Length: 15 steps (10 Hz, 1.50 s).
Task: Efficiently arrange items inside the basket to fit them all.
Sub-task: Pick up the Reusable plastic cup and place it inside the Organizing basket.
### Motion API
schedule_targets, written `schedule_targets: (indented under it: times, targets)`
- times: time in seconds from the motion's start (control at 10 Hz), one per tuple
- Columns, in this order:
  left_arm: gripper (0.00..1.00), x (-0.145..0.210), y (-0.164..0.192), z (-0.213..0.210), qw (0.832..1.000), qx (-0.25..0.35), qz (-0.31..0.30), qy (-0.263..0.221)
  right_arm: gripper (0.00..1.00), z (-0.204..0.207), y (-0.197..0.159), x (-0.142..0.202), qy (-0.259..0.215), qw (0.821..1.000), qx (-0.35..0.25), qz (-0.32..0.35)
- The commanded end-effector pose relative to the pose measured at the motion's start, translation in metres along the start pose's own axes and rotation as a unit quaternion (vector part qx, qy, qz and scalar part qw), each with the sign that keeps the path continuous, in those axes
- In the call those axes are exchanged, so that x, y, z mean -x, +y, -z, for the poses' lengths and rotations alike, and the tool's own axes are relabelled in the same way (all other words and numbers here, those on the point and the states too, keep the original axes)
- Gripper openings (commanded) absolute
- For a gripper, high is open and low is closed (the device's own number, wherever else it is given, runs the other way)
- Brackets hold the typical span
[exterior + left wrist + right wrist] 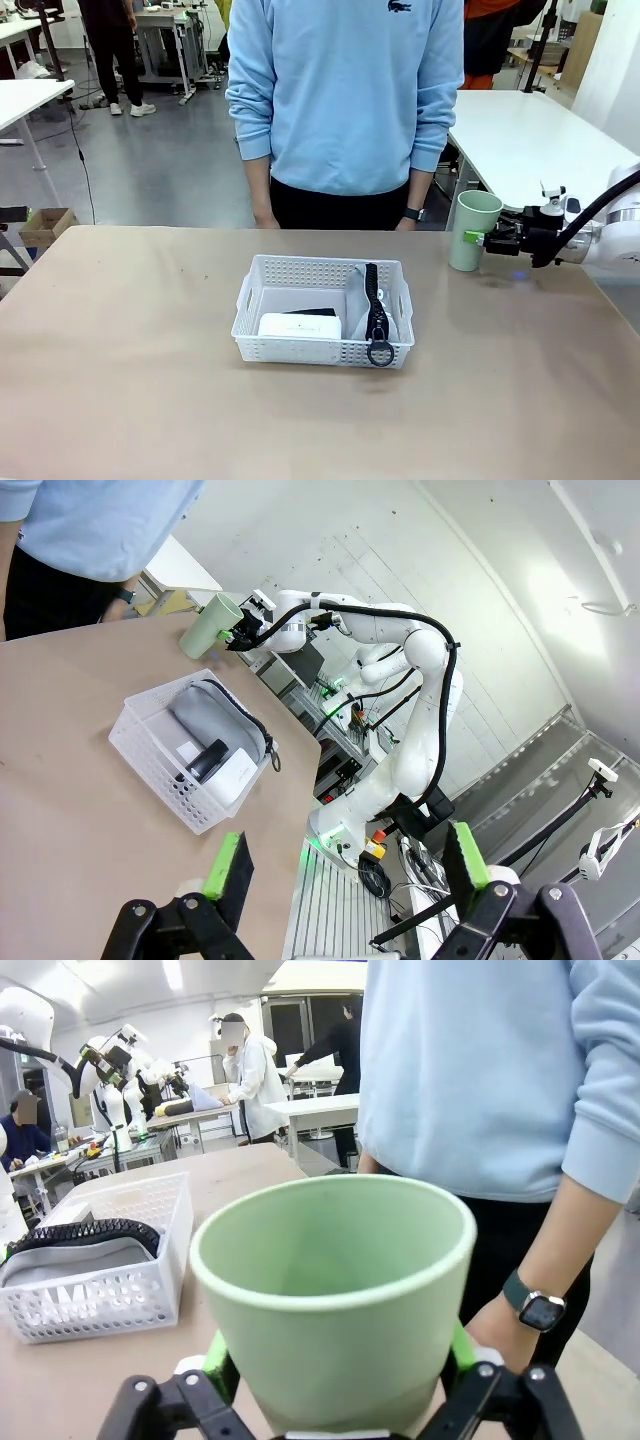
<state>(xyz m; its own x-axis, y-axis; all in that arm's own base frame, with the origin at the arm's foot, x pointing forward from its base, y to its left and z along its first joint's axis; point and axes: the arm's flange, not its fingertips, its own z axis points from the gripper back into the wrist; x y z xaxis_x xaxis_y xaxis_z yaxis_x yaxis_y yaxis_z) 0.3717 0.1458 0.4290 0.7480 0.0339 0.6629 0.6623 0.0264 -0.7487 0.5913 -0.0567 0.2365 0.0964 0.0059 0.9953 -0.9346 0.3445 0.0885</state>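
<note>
The right arm reaches in level from the bench's right edge. Its right pincer [478,240] pinches the pale green cup [472,230], which stands upright on the bench [150,380], well right of the basket [322,311]. The left pincer [345,865] hangs spread, gripping nothing. The grey pouch [372,300], white box [299,326] and black stapler [312,312] lie in the basket.

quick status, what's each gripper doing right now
Left gripper: open, holding nothing, above the table.
Right gripper: closed on the pale green cup, which stands upright on the table beside the basket.
</note>
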Motion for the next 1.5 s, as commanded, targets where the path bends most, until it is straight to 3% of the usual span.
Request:
schedule_targets:
  times: [0.0,0.1,0.2,0.3,0.5,0.6,0.7,0.8,0.9,1.0,1.2,1.3,1.4]
  targets:
    - [1.00,0.002,-0.003,0.002,1.000,0.002,0.003,-0.001,0.41,0.003,-0.001,-0.009,0.002,1.000,-0.011,0.020]
    - [1.00,0.002,-0.003,0.002,1.000,0.002,0.003,-0.001,0.00,0.003,-0.001,-0.009,0.004,1.000,-0.012,0.020]
    - [1.00,0.002,-0.003,0.002,1.000,0.002,0.003,-0.001,0.35,0.002,0.000,-0.009,0.006,1.000,-0.013,0.021]
    - [1.00,0.002,-0.003,0.002,1.000,0.002,0.003,-0.001,0.00,0.002,0.000,-0.010,0.007,1.000,-0.012,0.023]
    - [1.00,0.002,-0.003,0.002,1.000,0.002,0.003,-0.001,0.00,0.002,0.001,-0.011,0.007,0.999,-0.016,0.026]
    - [1.00,0.002,-0.003,0.002,1.000,0.002,0.003,-0.001,0.28,-0.001,0.001,-0.016,0.011,0.999,-0.025,0.033]
    - [1.00,0.002,-0.003,0.002,1.000,0.002,0.003,-0.001,0.28,-0.009,0.005,-0.031,0.005,0.998,-0.050,0.048]
    - [1.00,0.002,-0.003,0.002,1.000,0.002,0.003,-0.001,0.00,-0.027,0.020,-0.068,0.020,0.997,-0.056,0.050]
    - [1.00,0.002,-0.003,0.002,1.000,0.002,0.003,-0.001,0.28,-0.043,0.044,-0.105,0.037,0.993,-0.076,0.077]
    - [1.00,0.002,-0.003,0.002,1.000,0.002,0.003,-0.001,0.00,-0.058,0.075,-0.136,0.066,0.991,-0.081,0.081]
    - [1.00,0.002,-0.003,0.002,1.000,0.002,0.003,-0.001,0.00,-0.075,0.137,-0.157,0.177,0.981,-0.053,0.058]
    - [1.00,0.002,-0.003,0.002,1.000,0.002,0.003,-0.001,0.29,-0.084,0.165,-0.152,0.210,0.977,-0.023,0.041]
    - [1.00,0.002,-0.003,0.002,1.000,0.002,0.003,-0.001,0.29,-0.091,0.178,-0.145,0.213,0.977,-0.001,0.028]
